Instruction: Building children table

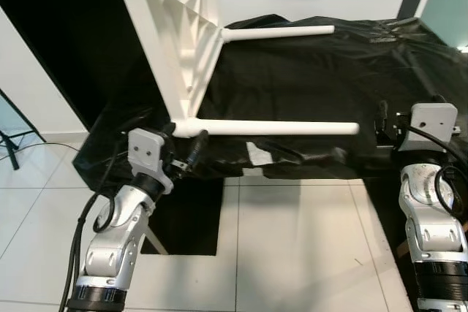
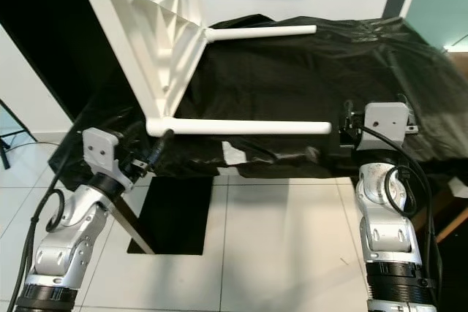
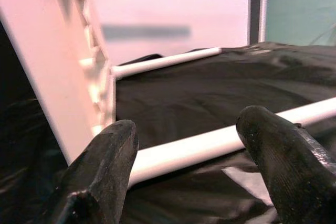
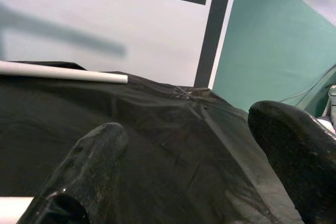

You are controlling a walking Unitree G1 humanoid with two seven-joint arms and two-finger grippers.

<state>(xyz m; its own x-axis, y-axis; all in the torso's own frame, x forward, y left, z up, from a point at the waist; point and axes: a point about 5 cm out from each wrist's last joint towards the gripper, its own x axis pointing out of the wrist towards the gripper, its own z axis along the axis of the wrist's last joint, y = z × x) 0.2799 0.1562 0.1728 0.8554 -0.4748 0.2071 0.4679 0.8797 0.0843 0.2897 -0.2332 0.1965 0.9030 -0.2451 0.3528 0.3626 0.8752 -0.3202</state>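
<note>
On the black sheet [image 1: 314, 85], the white table [image 1: 179, 42] lies tipped on its side, top at 11 o'clock, 2 legs pointing toward 3 o'clock. Near leg [image 1: 278, 128] runs along the sheet's front edge; far leg [image 1: 281, 32] sits higher, near the back wall. Left gripper [image 1: 191, 156] is at 8 o'clock, just below the corner where the near leg joins the top; in the left wrist view its fingers [image 3: 100, 166] are spread, near leg running between them, nothing gripped. Right gripper [image 1: 382, 123] is at 3 o'clock, just beyond the near leg's free end, fingers [image 4: 89, 166] spread apart over the sheet, empty. Tiled floor [image 1: 292, 246] below.
</note>
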